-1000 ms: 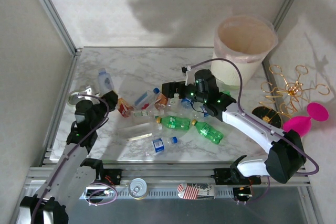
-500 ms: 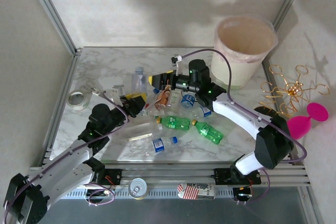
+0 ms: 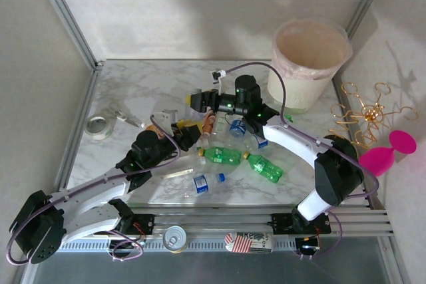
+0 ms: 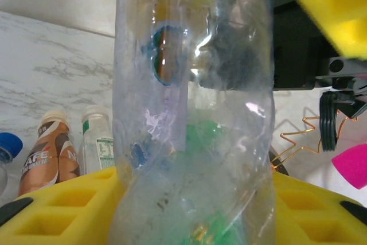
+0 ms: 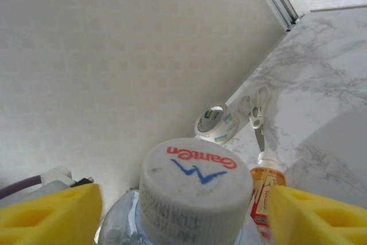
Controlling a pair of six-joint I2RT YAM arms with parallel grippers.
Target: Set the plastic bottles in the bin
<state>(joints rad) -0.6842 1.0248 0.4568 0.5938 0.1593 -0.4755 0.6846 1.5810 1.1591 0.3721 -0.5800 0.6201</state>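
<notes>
My left gripper (image 3: 186, 130) (image 4: 192, 199) is shut on the lower body of a clear, crumpled bottle (image 4: 192, 84) and holds it upright over the middle of the table. My right gripper (image 3: 198, 100) (image 5: 186, 210) is open. Its yellow fingers (image 5: 51, 213) stand either side of that bottle's white cap (image 5: 195, 182), with a gap on the right. Two green bottles (image 3: 223, 155) (image 3: 266, 166), a small blue-labelled bottle (image 3: 203, 183), a brown one (image 3: 208, 124) and clear ones (image 3: 170, 163) lie on the marble. The cream bin (image 3: 296, 91) stands at the back right.
A tape roll (image 3: 98, 126) (image 5: 215, 123) and scissors (image 5: 255, 110) lie at the table's left. An orange-labelled bottle (image 5: 265, 190) lies behind the cap. A gold wire stand (image 3: 366, 111) and a pink goblet (image 3: 386, 151) sit to the right of the bin.
My left arm has swung right from the table's left side, carrying the clear bottle to the right gripper. My right gripper has shifted left and a little back.
</notes>
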